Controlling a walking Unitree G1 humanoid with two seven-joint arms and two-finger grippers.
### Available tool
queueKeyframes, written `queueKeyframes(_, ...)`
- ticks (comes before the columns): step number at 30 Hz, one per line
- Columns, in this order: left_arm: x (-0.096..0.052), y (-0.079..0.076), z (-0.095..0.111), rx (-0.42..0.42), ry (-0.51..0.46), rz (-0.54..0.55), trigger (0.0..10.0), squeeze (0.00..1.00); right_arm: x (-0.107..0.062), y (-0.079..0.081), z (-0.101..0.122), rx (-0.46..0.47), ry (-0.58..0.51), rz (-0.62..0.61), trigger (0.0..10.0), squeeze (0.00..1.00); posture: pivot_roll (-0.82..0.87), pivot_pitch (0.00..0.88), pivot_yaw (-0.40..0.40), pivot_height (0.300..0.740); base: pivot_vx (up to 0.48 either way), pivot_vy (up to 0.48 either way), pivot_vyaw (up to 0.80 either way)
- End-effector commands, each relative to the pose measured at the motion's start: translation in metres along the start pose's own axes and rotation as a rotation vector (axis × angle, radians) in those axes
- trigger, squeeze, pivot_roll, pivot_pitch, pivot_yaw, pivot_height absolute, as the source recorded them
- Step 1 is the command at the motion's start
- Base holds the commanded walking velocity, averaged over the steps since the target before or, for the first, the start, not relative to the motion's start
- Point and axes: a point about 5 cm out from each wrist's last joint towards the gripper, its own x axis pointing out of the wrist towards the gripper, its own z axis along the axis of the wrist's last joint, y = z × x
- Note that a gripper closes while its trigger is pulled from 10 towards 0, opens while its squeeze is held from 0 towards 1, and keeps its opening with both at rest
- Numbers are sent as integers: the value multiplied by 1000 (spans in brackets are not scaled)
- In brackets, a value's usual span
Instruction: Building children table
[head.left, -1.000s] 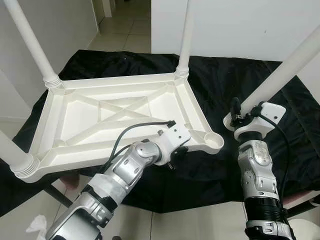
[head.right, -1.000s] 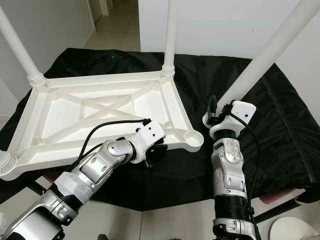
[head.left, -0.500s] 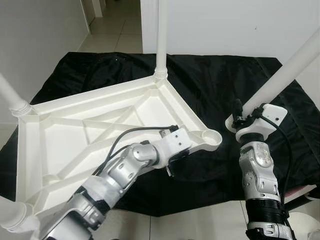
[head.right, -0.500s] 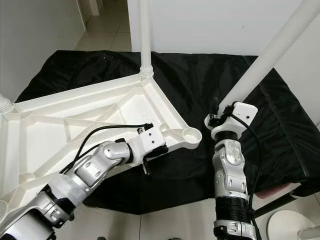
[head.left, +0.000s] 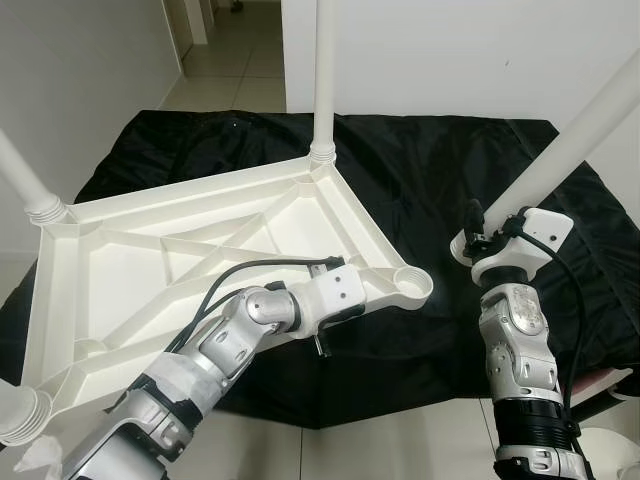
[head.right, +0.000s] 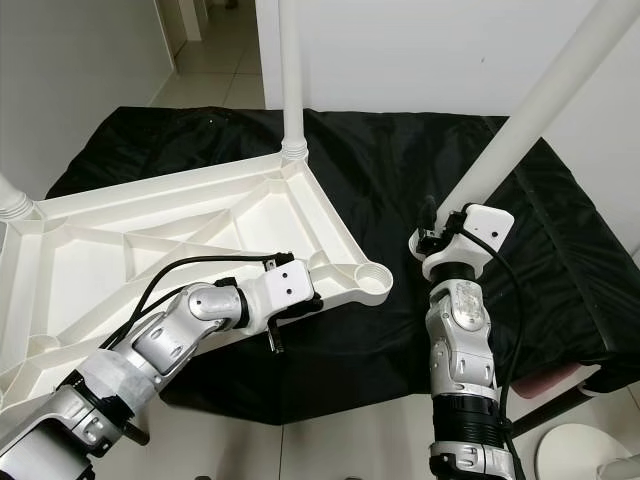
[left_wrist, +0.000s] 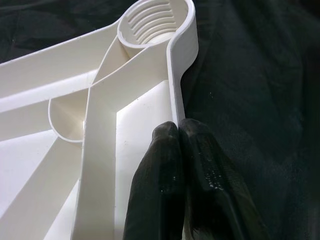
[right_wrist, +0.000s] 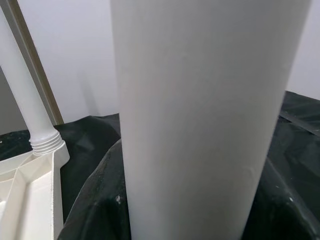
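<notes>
Inverted tabletop (head.left: 190, 250) lies on black cloth (head.left: 450, 170), empty threaded socket (left_wrist: 156, 21) upward; left gripper (left_wrist: 186, 150) pinches its rim closed; right gripper (head.left: 478, 228) clasps loose leg (head.left: 575, 140), angled upward.

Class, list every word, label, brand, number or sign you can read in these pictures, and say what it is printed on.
None: no readable text on the white table top, its legs, the black cloth or either gripper's housing.

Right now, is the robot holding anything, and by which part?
Yes. The left gripper pinches the tabletop's rim near the empty socket; the right gripper holds the loose leg at its lower end.
</notes>
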Motion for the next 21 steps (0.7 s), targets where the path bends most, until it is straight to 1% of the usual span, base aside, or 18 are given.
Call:
queueKeyframes(1,-4,-5,-11,19,53,-49,10000,0,-1,0,1,0,1,1,10000,0,-55,26,37,740,0,0,0)
queueKeyframes(3,-6,-4,-12,15,54,-51,10000,0,0,1,1,1,1,2,10000,0,-52,27,36,740,0,0,0)
queueKeyframes(4,-7,-2,-12,6,52,-48,10000,816,0,2,0,3,4,8,10000,0,-50,27,34,740,0,0,0)
queueKeyframes(5,-8,-1,-12,-3,47,-49,10000,1000,0,3,-1,4,9,14,10000,0,-46,26,31,740,0,0,0)
queueKeyframes(9,-11,3,-8,-10,27,-48,10000,1000,-1,6,-3,10,19,28,10000,0,-43,28,25,740,0,0,0)
queueKeyframes(10,-13,7,-3,-17,-5,-44,10000,337,-1,8,-4,14,27,41,10000,0,-40,31,19,740,0,0,0)
queueKeyframes(11,-13,7,-3,-17,-5,-44,10000,337,-1,8,-4,14,27,41,10000,0,-40,31,19,740,0,0,0)
queueKeyframes(12,-16,10,3,-24,-37,-37,10000,0,-1,11,-6,15,34,56,10000,0,-33,35,14,740,0,0,0)
queueKeyframes(13,-19,13,10,-40,-78,-34,10000,0,-2,14,-7,19,41,78,10000,0,-26,35,12,740,0,0,0)
queueKeyframes(14,-19,13,10,-40,-78,-34,10000,0,-2,14,-7,19,41,78,10000,0,-26,35,12,740,0,0,0)
queueKeyframes(16,-27,20,24,-88,-168,-7,10000,0,-5,21,-9,7,56,130,10000,0,-13,35,8,740,0,0,0)
queueKeyframes(17,-27,20,24,-88,-168,-7,10000,0,-5,21,-9,7,56,130,10000,0,-13,35,8,740,0,0,0)
queueKeyframes(19,-33,24,34,-137,-232,15,10000,0,-8,26,-14,-3,86,164,10000,0,2,32,1,740,0,0,0)
queueKeyframes(20,-33,24,34,-137,-232,15,10000,0,-8,26,-14,-3,86,164,10000,0,2,32,1,740,0,0,0)
queueKeyframes(21,-35,24,36,-154,-249,23,10000,0,-9,28,-16,-12,97,181,10000,0,8,32,-1,740,0,0,0)
